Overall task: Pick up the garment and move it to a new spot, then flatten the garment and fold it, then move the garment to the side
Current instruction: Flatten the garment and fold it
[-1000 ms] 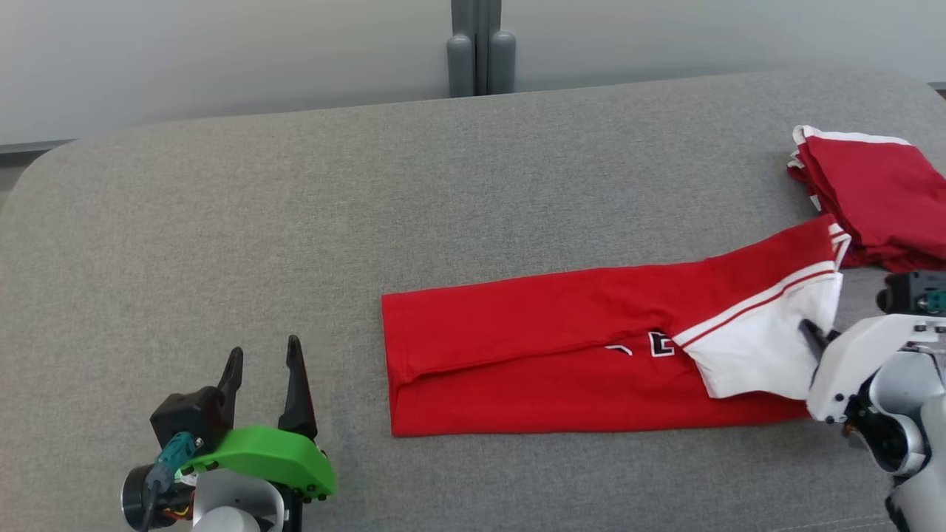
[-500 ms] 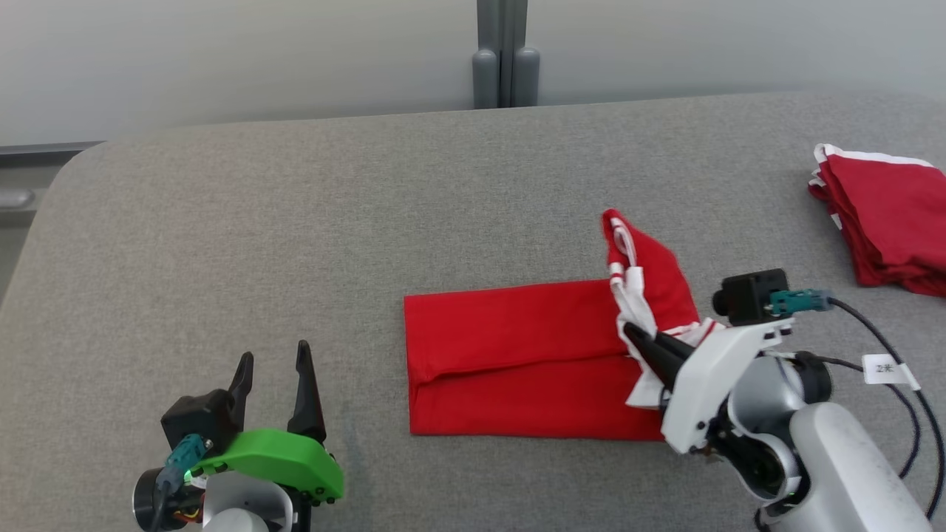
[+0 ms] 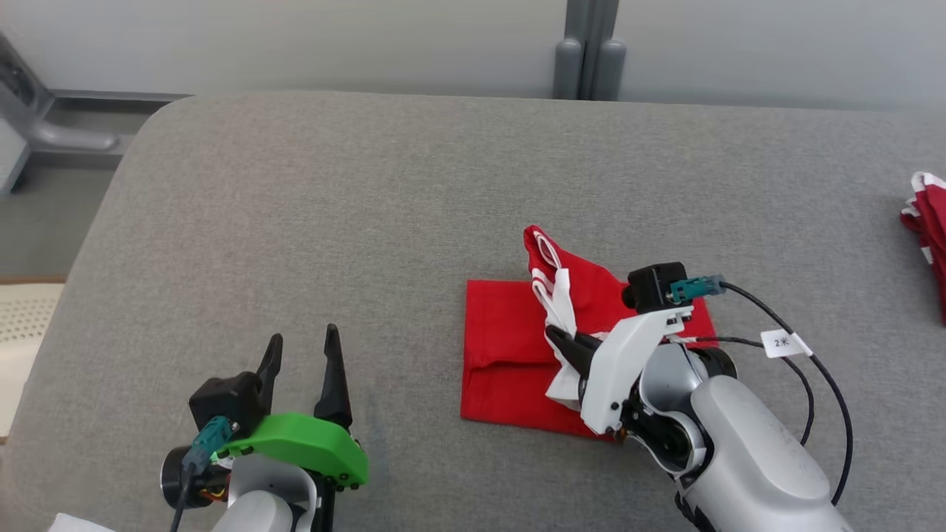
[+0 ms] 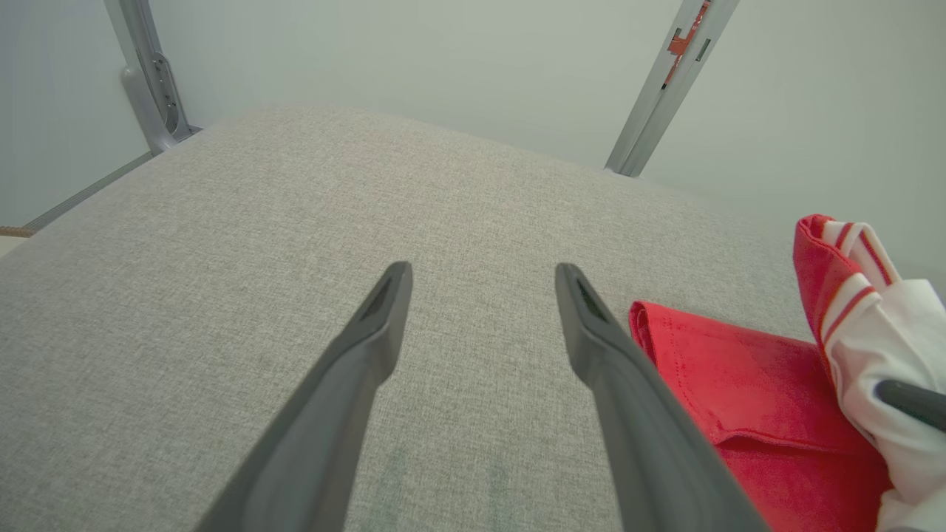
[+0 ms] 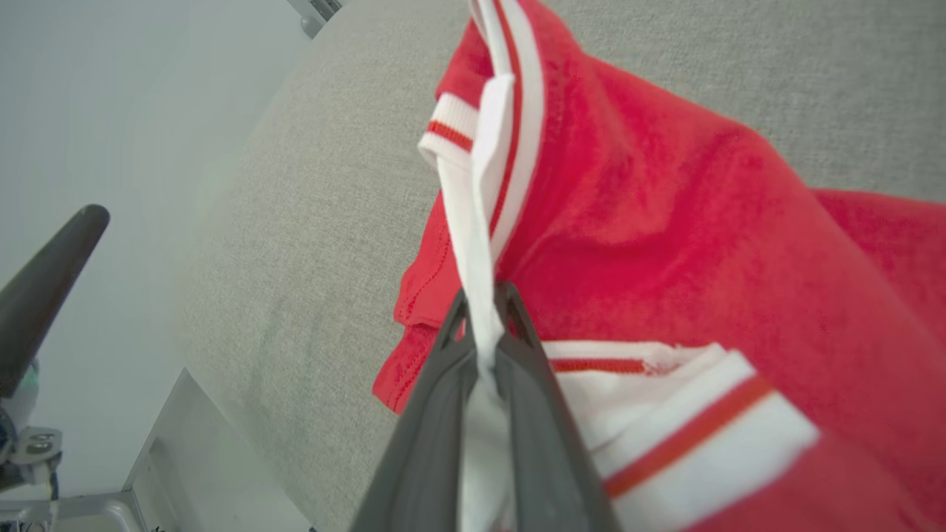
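Note:
The garment (image 3: 502, 347) is red with white, red-striped trim, and lies partly folded on the grey cushion (image 3: 369, 207). Its right end is lifted and doubled back over the flat part. My right gripper (image 3: 563, 341) is shut on the white sleeve fabric (image 5: 480, 325), which is pinched between both fingers and trails upward. The garment's flat edge (image 4: 709, 369) and raised bunch (image 4: 850, 295) lie to the right in the left wrist view. My left gripper (image 3: 301, 360) stands open over bare cushion, well left of the garment, holding nothing; its fingers (image 4: 369, 347) are spread apart.
A second red and white folded garment (image 3: 927, 236) lies at the cushion's far right edge. Grey metal posts (image 3: 589, 52) stand behind the cushion against the wall. The cushion's rounded left edge (image 3: 103, 214) drops to the floor. A cable (image 3: 798, 347) hangs from my right wrist.
My right gripper has carried the garment's right end leftward over the flat part, shortening the spread. The head camera has shifted, so the whole scene sits differently. The left gripper stays open.

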Robot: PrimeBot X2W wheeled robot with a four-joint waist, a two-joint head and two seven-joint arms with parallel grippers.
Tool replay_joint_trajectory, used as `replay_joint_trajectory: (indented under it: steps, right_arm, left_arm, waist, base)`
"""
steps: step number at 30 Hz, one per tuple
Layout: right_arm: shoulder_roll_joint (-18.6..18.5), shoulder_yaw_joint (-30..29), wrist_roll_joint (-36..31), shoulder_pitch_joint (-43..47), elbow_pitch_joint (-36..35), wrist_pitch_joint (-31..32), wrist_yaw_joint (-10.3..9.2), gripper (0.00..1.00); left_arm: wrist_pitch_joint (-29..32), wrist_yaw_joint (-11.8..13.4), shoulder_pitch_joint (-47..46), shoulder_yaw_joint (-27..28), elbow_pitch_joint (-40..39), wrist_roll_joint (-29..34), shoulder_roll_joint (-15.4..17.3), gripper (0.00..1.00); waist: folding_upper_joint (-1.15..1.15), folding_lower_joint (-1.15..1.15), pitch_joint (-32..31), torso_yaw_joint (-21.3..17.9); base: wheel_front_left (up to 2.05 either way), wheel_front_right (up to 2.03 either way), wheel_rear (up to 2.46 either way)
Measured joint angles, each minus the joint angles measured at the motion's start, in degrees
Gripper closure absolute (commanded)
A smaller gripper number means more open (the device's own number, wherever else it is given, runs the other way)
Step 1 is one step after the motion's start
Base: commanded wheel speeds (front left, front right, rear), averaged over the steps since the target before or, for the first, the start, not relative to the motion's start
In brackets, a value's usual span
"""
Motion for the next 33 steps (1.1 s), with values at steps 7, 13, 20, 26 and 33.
replay_joint_trajectory:
  steps: [7,13,20,26,33]
  right_arm:
    - [0.1,4.1,4.6,-5.3,9.2,-4.0,0.00,1.00]
    - [0.1,8.3,7.2,-8.1,15.7,-6.8,0.00,0.54]
    - [0.2,13.2,10.2,-9.5,16.8,-10.9,0.01,0.00]
    - [0.2,14.6,10.5,-10.5,11.9,-14.5,0.01,0.00]
    - [-1.8,9.3,5.5,-10.2,5.6,-17.4,0.01,0.00]
  left_arm:
    - [-0.3,-0.6,-0.8,-0.8,1.5,0.1,-0.7,0.00]
    - [-0.4,-1.1,-1.0,-1.5,2.5,0.1,-1.2,0.00]
    - [-0.8,-1.1,-0.9,-1.4,2.8,0.0,-1.1,0.00]
    - [-0.8,-0.7,-0.6,-1.4,2.5,-0.1,-0.6,0.00]
    - [-0.3,-0.2,0.3,-2.0,1.5,0.0,0.0,0.00]
  waist:
    - [0.00,0.00,0.8,4.3]
    - [0.00,0.00,0.9,6.6]
    - [0.00,0.00,-0.1,6.2]
    - [0.00,0.00,-0.8,4.3]
    - [0.00,0.00,-2.1,1.4]
  base:
    - [0.00,0.00,0.00]
    - [0.00,0.00,0.00]
    - [0.00,0.00,0.00]
    - [0.00,0.00,0.00]
    - [0.00,0.00,0.00]
